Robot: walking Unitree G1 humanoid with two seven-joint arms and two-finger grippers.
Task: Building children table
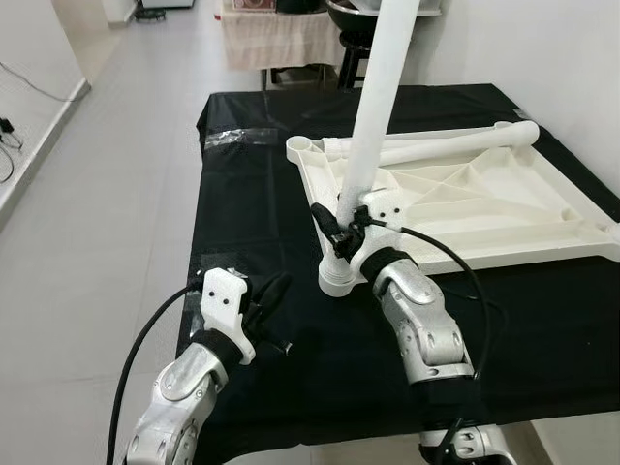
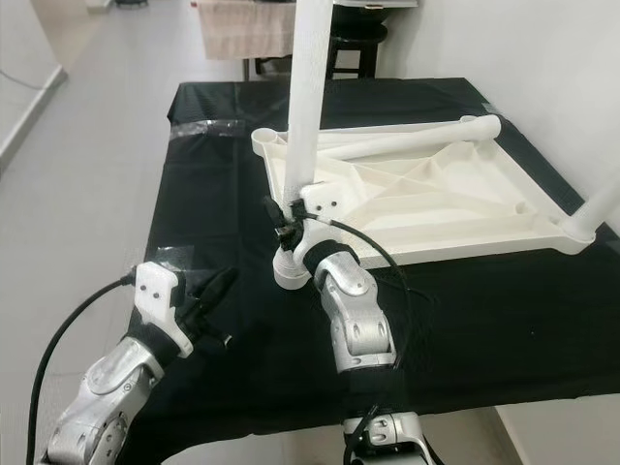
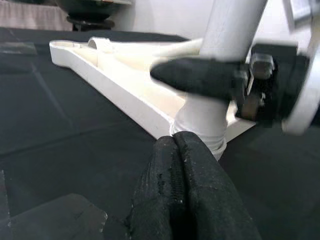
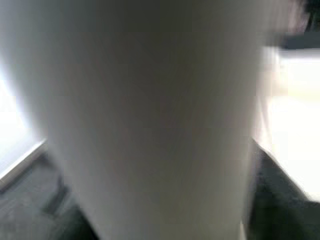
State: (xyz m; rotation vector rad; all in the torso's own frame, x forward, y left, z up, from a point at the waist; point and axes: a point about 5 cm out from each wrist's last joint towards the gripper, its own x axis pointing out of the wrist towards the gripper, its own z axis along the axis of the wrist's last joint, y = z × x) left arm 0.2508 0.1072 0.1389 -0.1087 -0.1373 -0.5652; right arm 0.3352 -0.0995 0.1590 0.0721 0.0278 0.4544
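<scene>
A white plastic tabletop (image 1: 504, 208) lies upside down on the black-covered table (image 1: 252, 203). One white table leg (image 1: 373, 116) stands upright in the near-left corner socket (image 1: 337, 276). My right gripper (image 1: 341, 231) is shut on this leg just above the socket, and the leg (image 4: 150, 120) sits close against the right wrist camera. A second leg (image 1: 436, 147) lies along the tabletop's far edge. A third leg (image 2: 593, 208) rises from the right corner. My left gripper (image 1: 276, 291) hovers over the cloth left of the socket, fingers (image 3: 175, 150) pressed together and holding nothing.
Shiny tape patches (image 1: 232, 137) mark the cloth at the far left, and another patch (image 1: 199, 262) lies near my left wrist. A black stool (image 1: 354, 48) and a cloth-draped stand (image 1: 276, 39) sit beyond the table. Grey floor (image 1: 107, 194) runs along the left, with a wall on the right.
</scene>
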